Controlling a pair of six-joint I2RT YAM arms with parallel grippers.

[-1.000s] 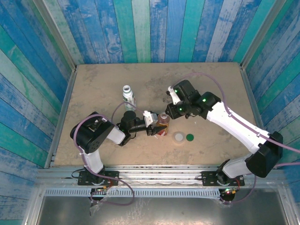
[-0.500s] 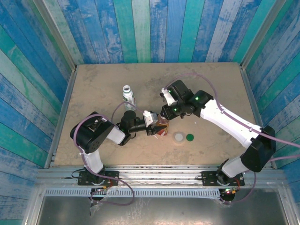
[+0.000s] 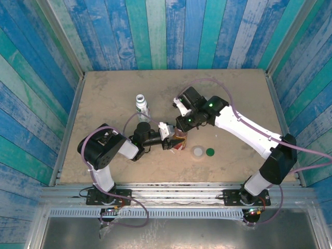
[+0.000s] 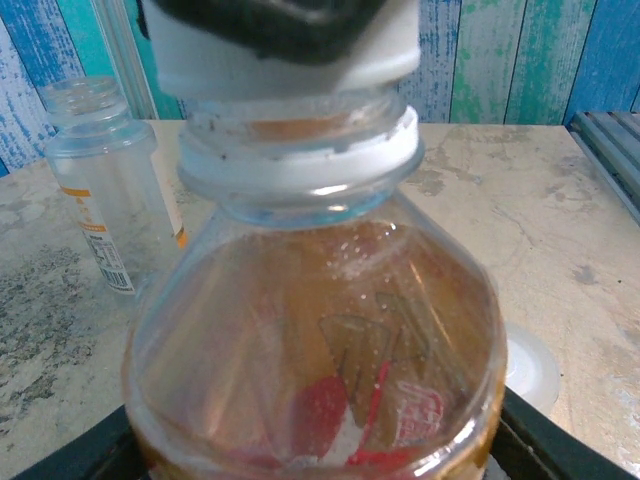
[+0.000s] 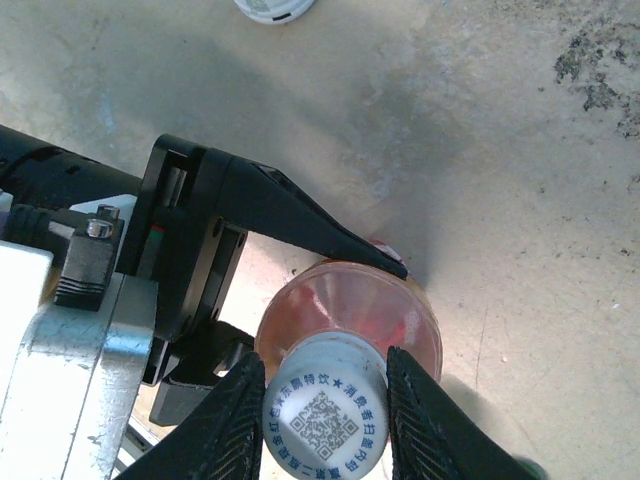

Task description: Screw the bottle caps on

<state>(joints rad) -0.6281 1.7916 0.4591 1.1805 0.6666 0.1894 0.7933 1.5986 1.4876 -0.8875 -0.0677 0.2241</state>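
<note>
My left gripper (image 5: 318, 305) is closed around the belly of the amber bottle (image 3: 180, 139), its black jaws pressing on the far and near sides, so the bottle stands upright near the middle of the table (image 3: 104, 93). My right gripper (image 5: 325, 415) comes down from above, and its two ribbed fingers (image 5: 238, 420) are clamped on either side of the small white-grey cap (image 5: 326, 428), which has a printed code square on its top. In my left wrist view that cap (image 4: 290, 55) sits on the bottle's neck, directly above the white neck ring, with a narrow strip of the threaded neck visible between them. Below it are the brown liquid and the red label of the amber bottle (image 4: 320, 350). A short clear bottle (image 4: 110, 190) with an orange label stands uncapped on the table, apart from the one I hold. From above, a white-labelled bottle (image 3: 141, 105) stands open-mouthed to the far left of my grip. The wide whitish cap (image 3: 197, 152) and the dark green cap (image 3: 210, 152) lie side by side on the table, just to the near right of the amber bottle
</note>
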